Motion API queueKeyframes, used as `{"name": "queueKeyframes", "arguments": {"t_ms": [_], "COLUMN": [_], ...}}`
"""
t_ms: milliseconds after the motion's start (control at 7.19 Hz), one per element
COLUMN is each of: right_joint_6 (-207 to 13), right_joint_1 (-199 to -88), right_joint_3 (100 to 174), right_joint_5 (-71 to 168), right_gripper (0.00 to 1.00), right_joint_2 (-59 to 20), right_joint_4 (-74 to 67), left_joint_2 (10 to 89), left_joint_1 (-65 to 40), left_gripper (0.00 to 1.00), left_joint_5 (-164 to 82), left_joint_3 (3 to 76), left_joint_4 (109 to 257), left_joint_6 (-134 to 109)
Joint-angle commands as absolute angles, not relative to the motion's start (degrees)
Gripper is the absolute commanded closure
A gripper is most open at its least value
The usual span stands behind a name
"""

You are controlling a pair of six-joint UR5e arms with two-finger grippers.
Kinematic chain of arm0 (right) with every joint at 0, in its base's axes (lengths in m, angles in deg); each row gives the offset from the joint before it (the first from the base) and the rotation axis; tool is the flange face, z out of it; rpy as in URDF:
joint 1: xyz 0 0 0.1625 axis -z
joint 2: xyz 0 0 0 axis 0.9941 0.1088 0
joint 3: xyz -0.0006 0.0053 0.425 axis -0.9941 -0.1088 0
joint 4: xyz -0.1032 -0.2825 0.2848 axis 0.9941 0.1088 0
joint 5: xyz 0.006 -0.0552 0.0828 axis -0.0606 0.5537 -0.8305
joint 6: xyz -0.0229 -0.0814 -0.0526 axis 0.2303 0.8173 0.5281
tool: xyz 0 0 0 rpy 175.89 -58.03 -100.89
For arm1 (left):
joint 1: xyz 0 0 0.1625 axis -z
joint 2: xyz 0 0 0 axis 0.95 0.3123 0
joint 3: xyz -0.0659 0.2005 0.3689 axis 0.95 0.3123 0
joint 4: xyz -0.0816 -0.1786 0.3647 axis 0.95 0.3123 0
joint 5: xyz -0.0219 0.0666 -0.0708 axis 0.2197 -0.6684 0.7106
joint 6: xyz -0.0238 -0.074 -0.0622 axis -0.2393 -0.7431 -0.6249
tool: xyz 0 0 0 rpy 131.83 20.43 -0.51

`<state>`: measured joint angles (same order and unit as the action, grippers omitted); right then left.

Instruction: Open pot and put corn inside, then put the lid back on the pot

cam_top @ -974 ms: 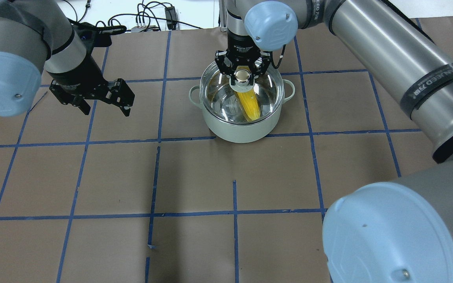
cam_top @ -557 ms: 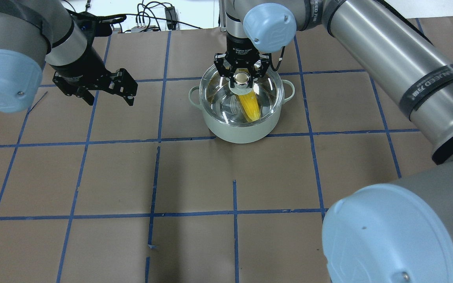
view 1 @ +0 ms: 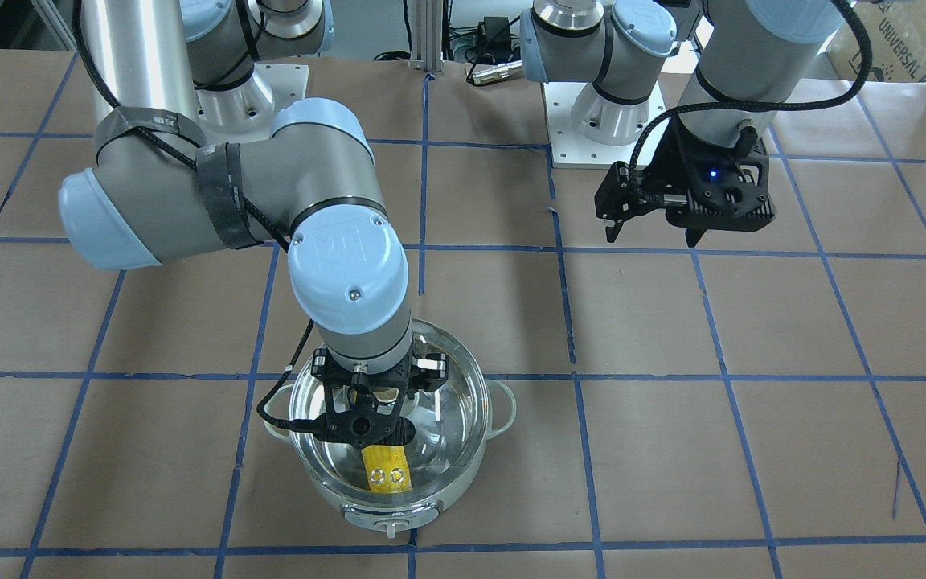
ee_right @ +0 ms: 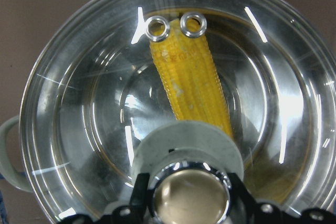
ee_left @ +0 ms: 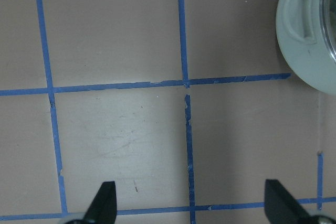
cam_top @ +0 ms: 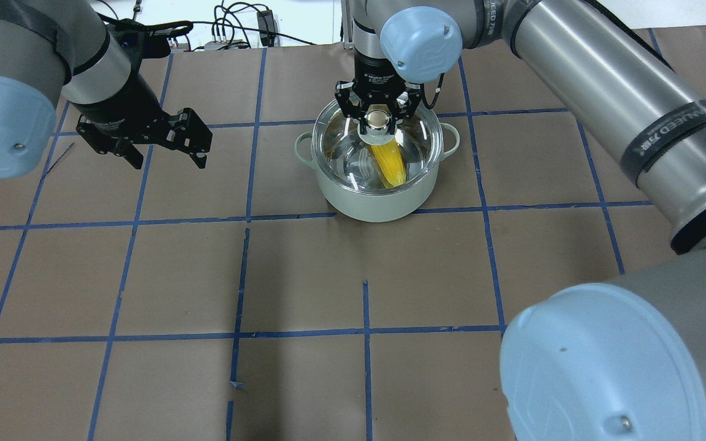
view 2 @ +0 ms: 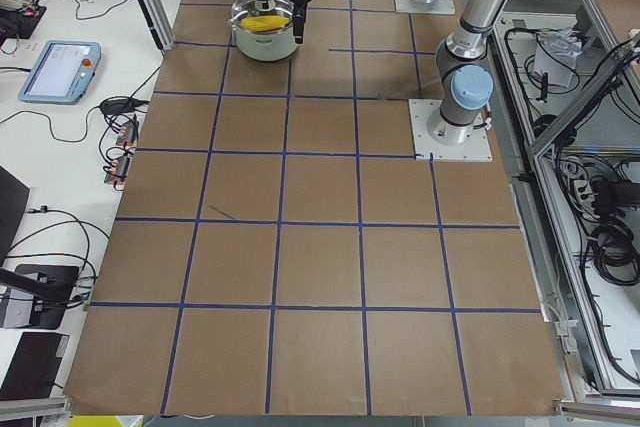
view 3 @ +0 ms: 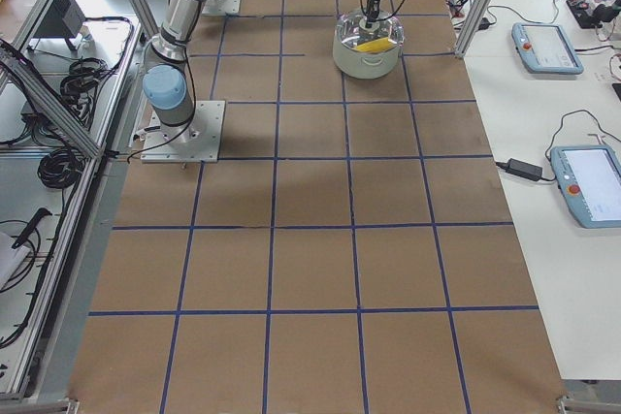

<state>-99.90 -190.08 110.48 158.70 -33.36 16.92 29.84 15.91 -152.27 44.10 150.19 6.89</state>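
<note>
The pot [cam_top: 377, 202] stands at the table's far middle, with the glass lid [cam_top: 417, 138] seated on its rim. The yellow corn [cam_top: 390, 162] lies inside and shows through the glass, also in the right wrist view [ee_right: 194, 87]. My right gripper [cam_top: 378, 119] points straight down over the pot, and its fingers close on the lid's knob [ee_right: 190, 198]. My left gripper [cam_top: 168, 160] is open and empty, hovering above the table well to the left of the pot. In the left wrist view its fingertips [ee_left: 105, 198] are wide apart, with the pot's side [ee_left: 299, 51] at the upper right.
The table is brown paper with a blue tape grid [cam_top: 246, 217]. Cables and a power block [cam_top: 264, 21] lie beyond the far edge. The right arm's forearm [cam_top: 604, 79] stretches over the right half of the table.
My left gripper has barely moved, still to the left of the pot. The right gripper, lid and corn have not visibly moved.
</note>
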Motion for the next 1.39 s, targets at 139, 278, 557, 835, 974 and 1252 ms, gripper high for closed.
{"name": "queueKeyframes", "arguments": {"t_ms": [139,278,557,835,974,1252], "right_joint_6": [-99.43,-94.29,-88.03,-77.59,-72.93,-72.88], "right_joint_1": [-189.66,-188.18,-183.27,-177.56,-174.92,-173.93], "right_joint_3": [109.38,108.15,108.14,108.58,110.75,120.48], "right_joint_5": [158.92,159.88,161.38,162.34,165.13,164.2], "right_gripper": [0.0,0.0,0.0,0.0,0.0,0.0], "right_joint_2": [-33.56,-32.95,-27.52,-20.68,-16.02,-4.78], "right_joint_4": [17.58,17.41,9.7,6.26,-0.55,-4.78], "left_joint_2": [29.69,29.69,29.78,29.69,29.69,29.69], "left_joint_1": [15.91,15.91,15.83,15.91,15.83,15.91], "left_gripper": [0.0,0.0,0.0,0.0,0.0,0.0], "left_joint_5": [-152.21,-152.3,-152.47,-152.47,-152.47,-152.39], "left_joint_3": [44.1,44.01,44.1,44.1,44.1,44.18], "left_joint_4": [150.44,150.44,150.36,150.36,150.36,150.36], "left_joint_6": [6.84,6.84,6.84,6.84,6.84,6.84]}}
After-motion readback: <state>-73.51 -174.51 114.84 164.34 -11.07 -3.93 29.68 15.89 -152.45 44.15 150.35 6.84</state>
